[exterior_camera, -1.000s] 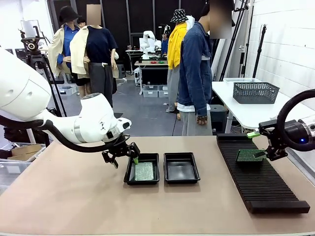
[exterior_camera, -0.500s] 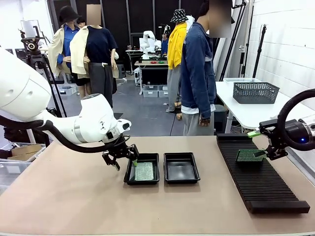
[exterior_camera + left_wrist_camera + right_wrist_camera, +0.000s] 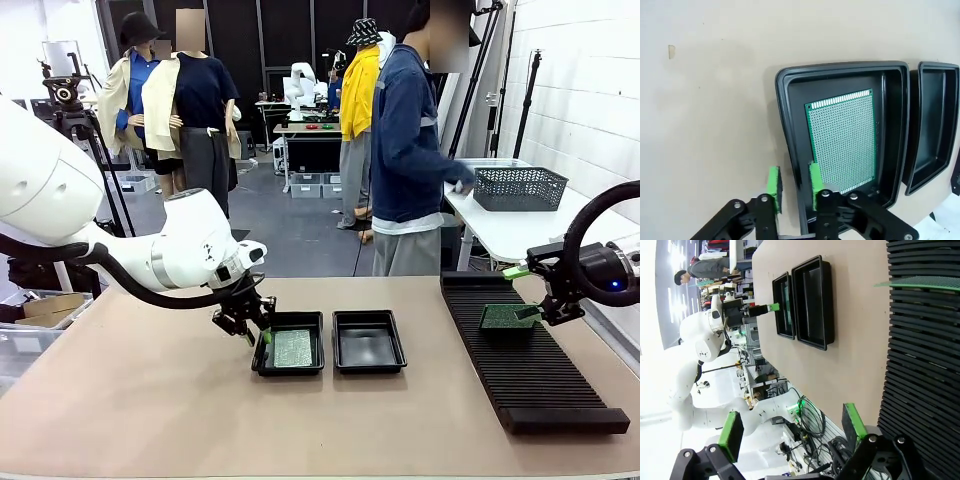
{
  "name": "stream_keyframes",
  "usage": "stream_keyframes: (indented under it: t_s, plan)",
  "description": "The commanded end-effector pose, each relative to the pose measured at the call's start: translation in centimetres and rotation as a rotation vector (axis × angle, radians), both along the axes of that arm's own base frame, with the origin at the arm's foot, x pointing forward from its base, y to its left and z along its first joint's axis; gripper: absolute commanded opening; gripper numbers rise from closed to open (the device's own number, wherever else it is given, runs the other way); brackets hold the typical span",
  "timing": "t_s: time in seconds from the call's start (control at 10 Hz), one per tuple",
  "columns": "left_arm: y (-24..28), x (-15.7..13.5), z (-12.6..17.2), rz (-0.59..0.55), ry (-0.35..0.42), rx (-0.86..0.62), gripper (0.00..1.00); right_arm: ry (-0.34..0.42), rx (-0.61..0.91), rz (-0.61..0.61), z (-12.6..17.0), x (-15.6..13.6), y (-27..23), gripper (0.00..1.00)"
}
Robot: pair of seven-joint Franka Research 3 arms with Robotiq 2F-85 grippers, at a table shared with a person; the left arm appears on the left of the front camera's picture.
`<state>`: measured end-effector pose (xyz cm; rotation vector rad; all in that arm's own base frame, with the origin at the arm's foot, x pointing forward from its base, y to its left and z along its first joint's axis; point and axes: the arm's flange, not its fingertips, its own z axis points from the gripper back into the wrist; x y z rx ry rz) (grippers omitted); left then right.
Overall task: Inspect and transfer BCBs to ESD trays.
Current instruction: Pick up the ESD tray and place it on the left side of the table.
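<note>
The left gripper (image 3: 794,170) has its jaws narrowly apart, astride the near rim of the loaded ESD tray (image 3: 840,66), with a sliver of table (image 3: 715,125) showing between one side and the rim. A BCB (image 3: 842,140) lies flat on that tray's floor. The second ESD tray (image 3: 935,125) sits just beside it, on the side away from the gripper. Well beyond that, the right gripper (image 3: 792,412) hangs with jaws wide apart over the black slotted rack (image 3: 540,380), near another BCB (image 3: 508,317) sitting in it.

Front across table (image 3: 150,420), left wrist close overhead, trays (image 3: 368,345) shared
</note>
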<state>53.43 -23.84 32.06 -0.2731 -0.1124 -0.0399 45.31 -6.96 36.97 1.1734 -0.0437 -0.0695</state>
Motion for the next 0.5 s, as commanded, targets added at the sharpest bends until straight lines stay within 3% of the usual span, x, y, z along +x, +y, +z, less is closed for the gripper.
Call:
stream_keyframes:
  t_s: [0.0,0.1,0.4]
  plan:
    - [0.28,0.32,0.01,0.008,0.020,-0.025,0.05,0.009,-0.018,-0.012,0.06,-0.32,0.26,1.00]
    - [0.28,0.32,0.00,0.008,0.023,-0.028,0.00,0.009,-0.018,-0.012,0.06,-0.32,0.26,1.00]
    - [0.27,0.35,-0.03,-0.008,0.036,-0.041,0.00,0.009,-0.018,-0.012,0.06,-0.32,0.26,1.00]
